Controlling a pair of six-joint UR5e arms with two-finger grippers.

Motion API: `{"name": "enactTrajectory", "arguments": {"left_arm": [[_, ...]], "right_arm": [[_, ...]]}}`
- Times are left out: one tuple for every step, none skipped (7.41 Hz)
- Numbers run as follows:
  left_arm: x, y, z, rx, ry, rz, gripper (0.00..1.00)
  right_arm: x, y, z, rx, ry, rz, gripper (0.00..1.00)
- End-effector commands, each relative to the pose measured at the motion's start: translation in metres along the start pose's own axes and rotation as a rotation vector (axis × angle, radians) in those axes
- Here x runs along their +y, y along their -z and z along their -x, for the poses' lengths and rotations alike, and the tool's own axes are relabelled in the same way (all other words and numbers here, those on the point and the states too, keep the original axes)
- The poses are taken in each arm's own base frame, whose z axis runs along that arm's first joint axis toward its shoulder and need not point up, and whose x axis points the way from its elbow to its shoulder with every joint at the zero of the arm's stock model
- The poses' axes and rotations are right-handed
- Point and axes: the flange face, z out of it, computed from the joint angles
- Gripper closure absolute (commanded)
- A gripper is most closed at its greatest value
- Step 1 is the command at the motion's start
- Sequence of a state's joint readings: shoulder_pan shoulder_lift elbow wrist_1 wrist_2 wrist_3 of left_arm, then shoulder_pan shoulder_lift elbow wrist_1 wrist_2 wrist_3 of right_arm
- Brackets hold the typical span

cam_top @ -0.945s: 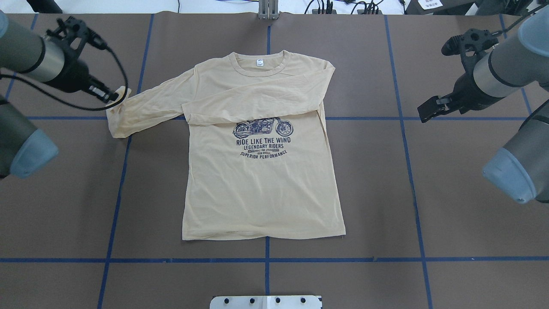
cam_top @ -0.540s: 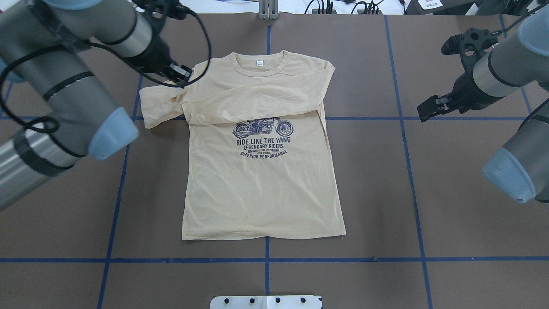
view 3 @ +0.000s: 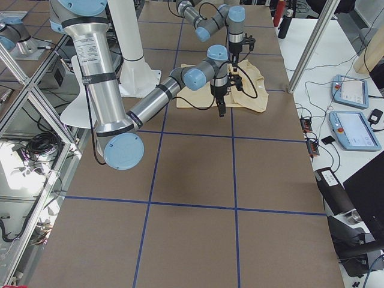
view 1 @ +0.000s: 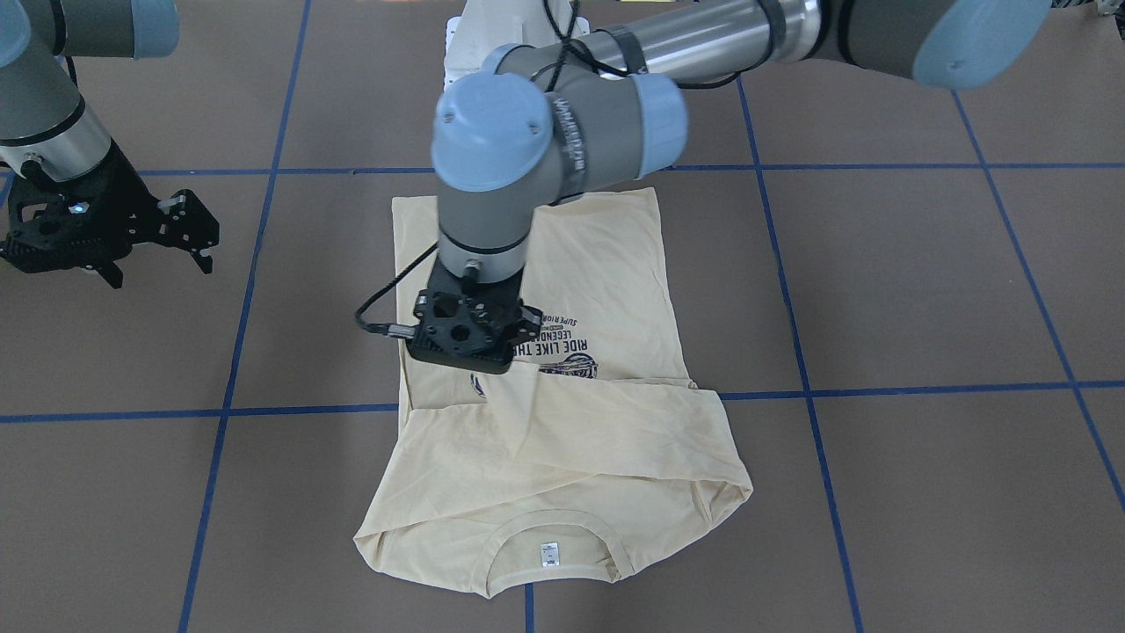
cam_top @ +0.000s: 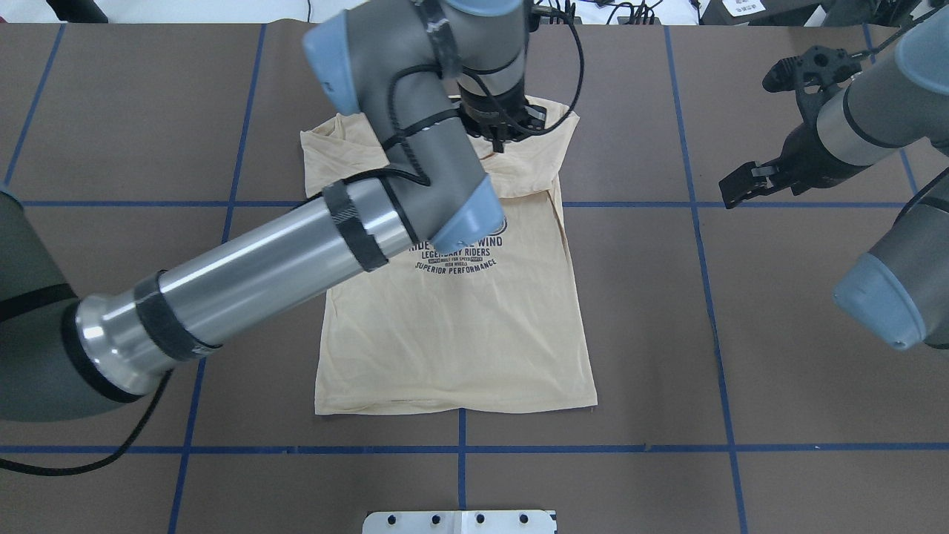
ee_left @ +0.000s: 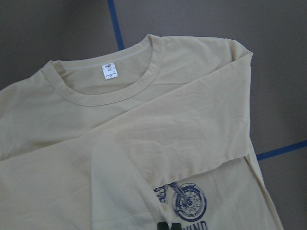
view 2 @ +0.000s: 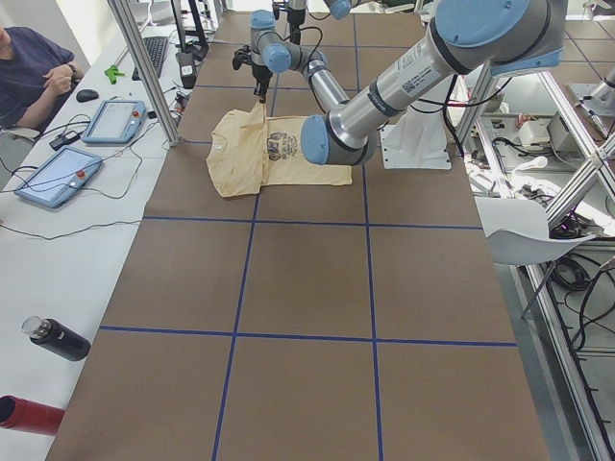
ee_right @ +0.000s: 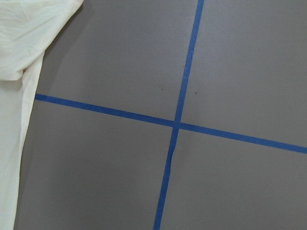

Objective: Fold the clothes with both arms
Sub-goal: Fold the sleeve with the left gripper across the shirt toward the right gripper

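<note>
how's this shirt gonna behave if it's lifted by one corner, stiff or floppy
Probably very floppy: the shirt lies in soft creases, and its folded sleeve lies flat on the chest. Likely light and thin, since the hem sits nearly flush with the table. Pushed, it would probably bunch rather than slide as one piece.

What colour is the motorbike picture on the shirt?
Navy blue. The motorbike print on the pale yellow shirt shows best in the left wrist view.

The shirt (cam_top: 452,326) is thin matt cloth, creased. The table cover (cam_top: 741,371) looks like matt paper. At 8 o'clock, the left arm (cam_top: 259,267) is brushed metal, its joint cap (cam_top: 463,222) smooth plastic.
</note>
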State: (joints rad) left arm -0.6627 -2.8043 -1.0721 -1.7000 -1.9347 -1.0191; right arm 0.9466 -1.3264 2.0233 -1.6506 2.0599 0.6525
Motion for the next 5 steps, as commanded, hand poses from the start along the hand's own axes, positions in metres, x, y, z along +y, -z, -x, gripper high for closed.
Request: {"name": "enactTrajectory", "arguments": {"left_arm": [[0.013, -0.037, -0.048, 0.015, 0.138, -0.028, 0.44], [0.012, -0.033, -0.052, 0.059, 0.239, -0.043, 0.00], [0.013, -0.027, -0.058, 0.122, 0.278, -0.060, 0.00], [0.013, -0.021, -0.060, 0.129, 0.222, -0.058, 0.00], [0.022, -0.024, -0.045, 0.101, 0.138, -0.021, 0.00]], "right_arm": [[0.000, 0.001, 0.001, -0.002, -0.003, -0.002, 0.00], [0.000, 0.001, 0.001, -0.003, -0.006, -0.001, 0.00], [0.000, 0.001, 0.001, -0.003, -0.006, -0.001, 0.00], [0.000, 0.001, 0.002, -0.003, -0.006, -0.002, 0.00], [-0.004, 0.005, 0.009, -0.012, -0.031, -0.011, 0.00]]}}
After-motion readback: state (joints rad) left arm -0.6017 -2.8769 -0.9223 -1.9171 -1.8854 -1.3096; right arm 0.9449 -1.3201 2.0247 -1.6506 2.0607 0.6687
